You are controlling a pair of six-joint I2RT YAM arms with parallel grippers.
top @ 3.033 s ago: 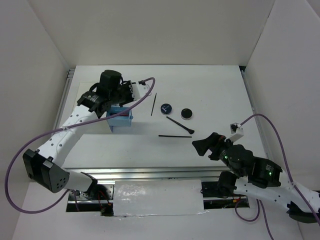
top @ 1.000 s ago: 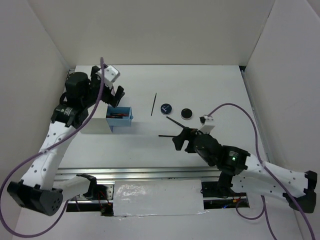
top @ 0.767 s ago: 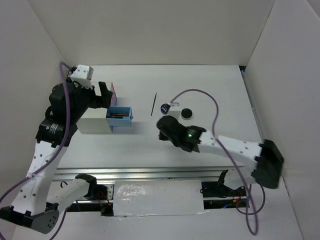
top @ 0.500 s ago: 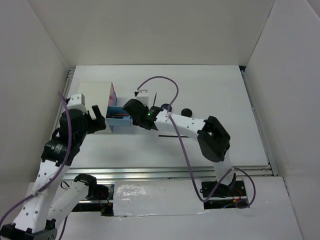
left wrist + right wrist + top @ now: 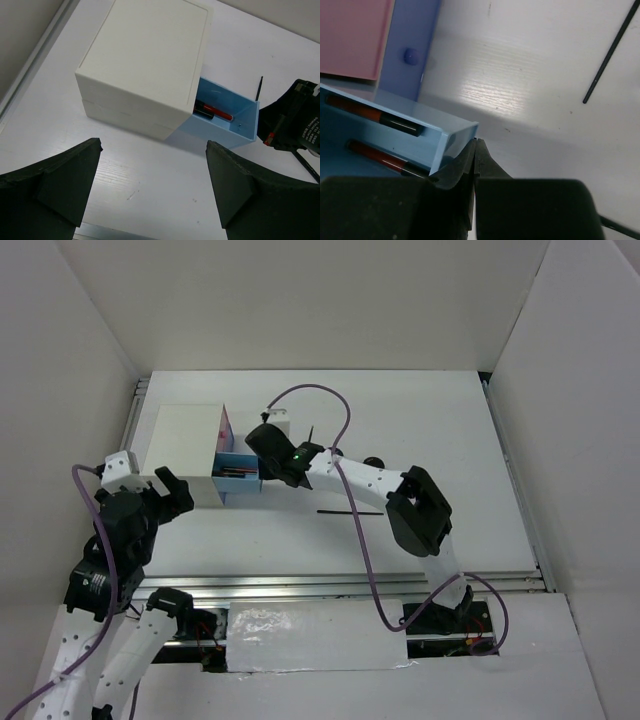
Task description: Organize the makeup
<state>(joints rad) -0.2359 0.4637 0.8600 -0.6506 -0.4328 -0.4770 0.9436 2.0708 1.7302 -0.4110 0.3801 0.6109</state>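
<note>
Right end effector [image 5: 476, 146] moved to blue drawer [image 5: 226, 131], clamped tight

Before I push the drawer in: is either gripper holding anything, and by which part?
Nothing visibly held: the right gripper is shut empty at the blue drawer's front corner; left gripper hangs open, empty.

**A:** Where's the top camera?

**B:** High above and behind both arms, looking down on the whole worktop [image 5: 420, 420].

**A:** And the wrist ones?

**B:** The left looks from well back, past the left claw [image 5: 153, 146], at the blue drawer [image 5: 227, 129] ahead. The right sits close, with the drawer's corner just beside the right claw [image 5: 476, 143]. All three share that drawer.
</note>
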